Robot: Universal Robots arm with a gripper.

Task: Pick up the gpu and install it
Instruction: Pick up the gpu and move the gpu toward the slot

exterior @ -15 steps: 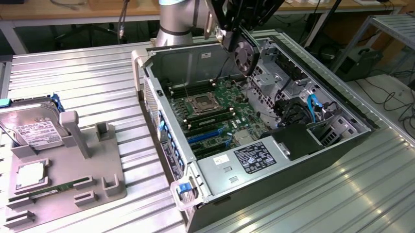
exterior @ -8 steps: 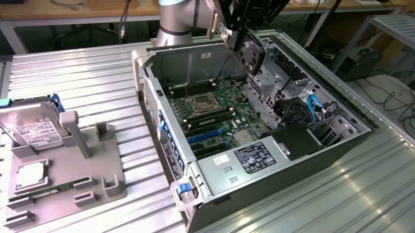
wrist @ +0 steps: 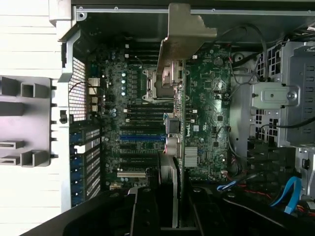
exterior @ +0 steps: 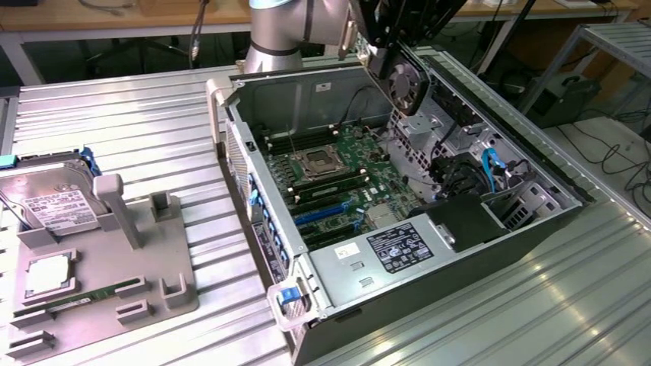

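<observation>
The gpu (exterior: 406, 81), a black card with a round fan on its face, hangs in the air above the back part of the open computer case (exterior: 267, 229). My gripper (exterior: 389, 40) is shut on the card's upper part. In the wrist view the gpu (wrist: 178, 113) runs edge-on down the middle, with its silver bracket (wrist: 181, 30) at the far end, and my gripper (wrist: 173, 196) clamps it. Below it lies the green motherboard (wrist: 209, 98) with its blue expansion slots (wrist: 142, 138). The card is well above the board and touches nothing.
At the exterior view's left, a grey fixture (exterior: 152, 259) holds a silver hard drive (exterior: 59, 202), a processor (exterior: 46, 274) and a green memory stick (exterior: 97, 293). Drive cages and cables (exterior: 489, 171) fill the case's side at the exterior view's right. A ribbed metal table (exterior: 122, 122) surrounds everything.
</observation>
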